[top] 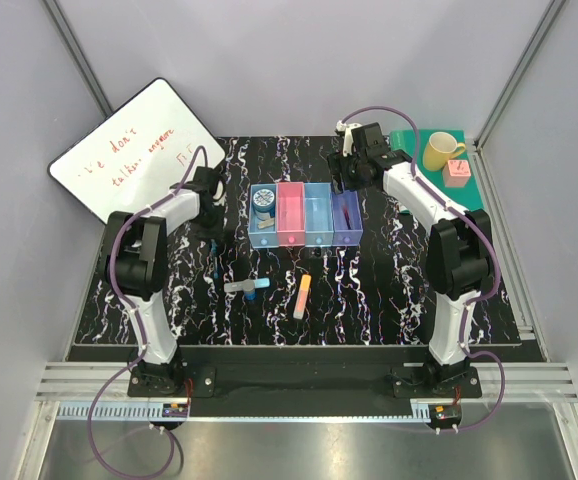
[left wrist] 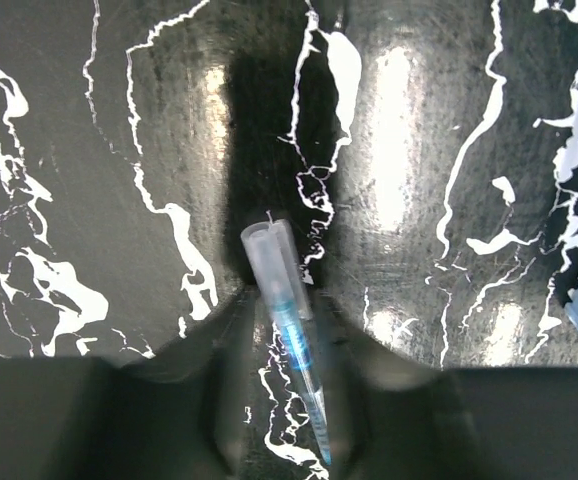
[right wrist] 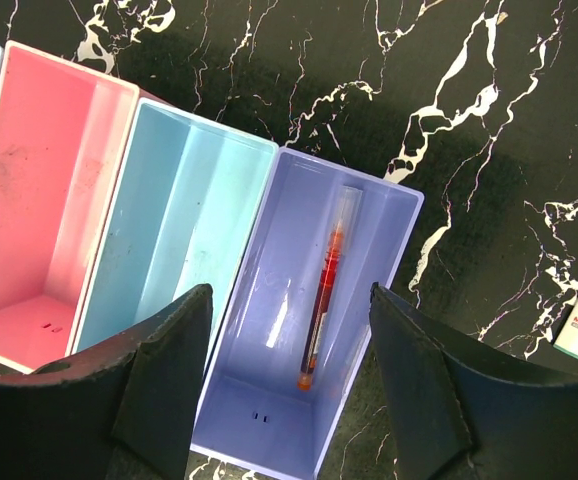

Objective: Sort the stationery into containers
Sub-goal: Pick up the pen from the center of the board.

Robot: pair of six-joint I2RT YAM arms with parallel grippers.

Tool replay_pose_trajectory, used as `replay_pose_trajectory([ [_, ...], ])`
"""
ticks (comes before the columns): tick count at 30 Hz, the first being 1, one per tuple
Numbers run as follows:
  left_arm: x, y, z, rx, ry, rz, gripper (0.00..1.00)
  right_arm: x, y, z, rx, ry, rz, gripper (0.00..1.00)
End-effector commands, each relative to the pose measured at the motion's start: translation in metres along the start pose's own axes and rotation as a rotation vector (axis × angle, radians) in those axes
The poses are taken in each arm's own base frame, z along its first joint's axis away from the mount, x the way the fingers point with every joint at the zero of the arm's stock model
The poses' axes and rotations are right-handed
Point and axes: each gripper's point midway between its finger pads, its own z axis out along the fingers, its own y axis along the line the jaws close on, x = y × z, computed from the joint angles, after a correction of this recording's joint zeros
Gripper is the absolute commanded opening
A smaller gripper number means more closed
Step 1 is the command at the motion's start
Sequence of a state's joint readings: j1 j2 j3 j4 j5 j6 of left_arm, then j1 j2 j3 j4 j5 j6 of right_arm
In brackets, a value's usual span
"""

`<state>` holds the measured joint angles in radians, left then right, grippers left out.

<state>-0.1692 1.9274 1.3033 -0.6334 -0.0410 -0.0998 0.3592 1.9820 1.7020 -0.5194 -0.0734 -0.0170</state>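
The containers are four joined bins at the middle of the black marbled mat. A blue round bottle sits in the left one. In the purple bin lies a red pen, and my right gripper hangs open just above it, holding nothing. A thin blue pen lies on the mat left of the bins. My left gripper straddles it with narrowed jaws, and mat still shows between the left finger and the pen. A grey marker with a cyan tip and an orange-yellow bar lie nearer the front.
A whiteboard leans at the back left. At the back right a green book carries a yellow mug and a pink cube. The pink bin and the light blue bin hold nothing.
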Motion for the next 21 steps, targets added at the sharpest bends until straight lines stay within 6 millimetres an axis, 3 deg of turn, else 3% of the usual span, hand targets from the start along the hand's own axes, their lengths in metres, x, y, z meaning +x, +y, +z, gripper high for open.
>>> replay_pose_trajectory([
  [1, -0.006, 0.004, 0.007, -0.015, -0.004, -0.006, 0.22, -0.041, 0.01, -0.028, -0.016, -0.114, -0.01, 0.72],
  [6, -0.002, 0.002, 0.012, -0.008, 0.014, -0.007, 0.02, -0.047, 0.006, -0.032, 0.001, -0.132, -0.018, 0.72],
  [10, -0.007, -0.001, 0.008, 0.01, -0.001, 0.006, 0.0, -0.048, 0.003, -0.034, 0.016, -0.134, -0.028, 0.73],
  [13, -0.021, -0.004, -0.008, 0.037, -0.054, 0.011, 0.0, -0.05, 0.001, -0.037, 0.026, -0.14, -0.038, 0.73],
  [21, -0.07, -0.027, -0.082, 0.184, -0.263, 0.049, 0.0, -0.052, -0.004, -0.042, 0.043, -0.15, -0.053, 0.75],
])
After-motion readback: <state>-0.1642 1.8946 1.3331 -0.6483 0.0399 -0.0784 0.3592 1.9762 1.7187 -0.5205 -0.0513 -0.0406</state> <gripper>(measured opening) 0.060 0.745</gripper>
